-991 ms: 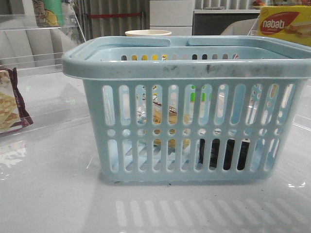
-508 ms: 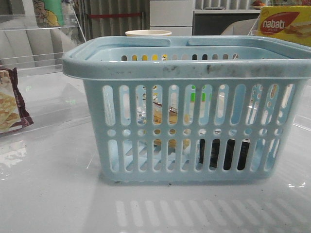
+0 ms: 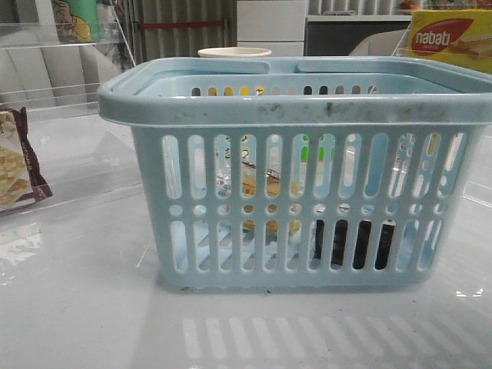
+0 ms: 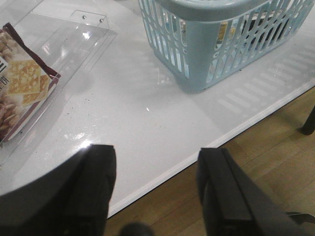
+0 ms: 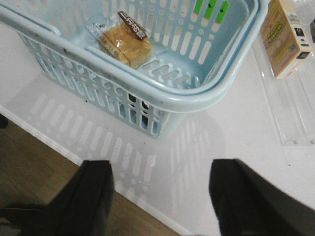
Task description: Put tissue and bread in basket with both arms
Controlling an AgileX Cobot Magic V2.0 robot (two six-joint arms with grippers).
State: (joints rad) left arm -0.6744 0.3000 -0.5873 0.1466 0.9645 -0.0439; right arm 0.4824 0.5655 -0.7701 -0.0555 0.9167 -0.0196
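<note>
Basket (image 3: 300, 108) dead centre on the white table (image 3: 77, 307), both task items already inside. Bread (image 5: 125, 44) lying on the basket floor, toward nine o'clock of centre in the front view, clear wrapper and dark label strip uppermost in the right wrist view. Tissue (image 3: 354, 244) low against the near wall at about five o'clock, visible only as a dark block behind the slots, so exact pose hard to judge. Left gripper (image 4: 155, 189) spread wide and holding nothing, hanging over the table's near edge, well apart from the basket. Right gripper (image 5: 162, 196) likewise parted and bare, above the table edge just outside the basket's corner. Task looking finished, judged from how things lie. Handling, if ever re-picked: bread probably light, soft and easily crushed, wrapper slick and crinkly, best pinched gently across the short sides of the loaf rather than by loose film; tissue pack likely light and slightly yielding, best taken across its narrow width. Cracker packet (image 4: 22, 86) at nine o'clock and yellow nabati box (image 3: 452, 38) at one o'clock both outside, untouched.
</note>
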